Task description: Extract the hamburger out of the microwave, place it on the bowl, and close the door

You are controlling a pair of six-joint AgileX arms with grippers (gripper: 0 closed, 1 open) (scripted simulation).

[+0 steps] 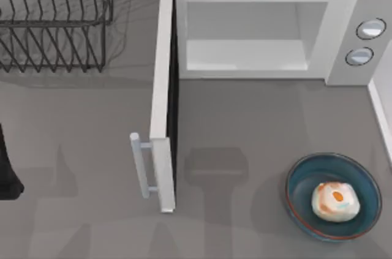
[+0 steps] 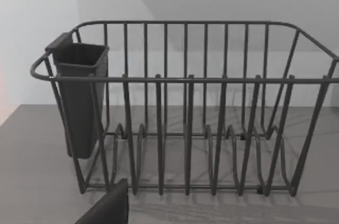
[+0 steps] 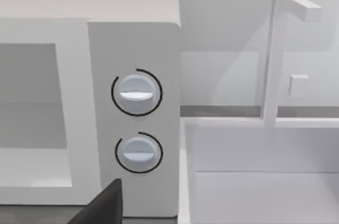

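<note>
A dark tip of the left pincer [image 2: 106,211] sat closest to its wrist camera, and just ahead of it stood a wire rack [image 2: 185,128] with a dark cup [image 2: 79,97] hung on one end. Whether that pincer was released or clenched could not be told. The same went for the right pincer [image 3: 103,205], which faced the two knobs [image 3: 136,92] on the microwave [image 1: 340,32], with a white basin [image 3: 265,181] beside that panel.

From above, the left arm [image 1: 7,173] waited at the worktop's [image 1: 79,118] left edge. The burger [image 1: 334,200] already lay in the bowl [image 1: 300,188], well apart from the left pincer and past the door [image 1: 162,87]. The cavity looked empty, and the door stood swung wide, its handle [image 1: 141,164] turned toward the left arm.

So closing the door seemed the only step left. The left pincer probably had the better reach. It would do well to meet the door's outer face near the handle, far from the hinge, and push in a smooth arc toward the cavity. A flat, steady push should serve better than a grasp. Pressing until the door sat flush would finish it, and the sweep would best stay away from the bowl.
</note>
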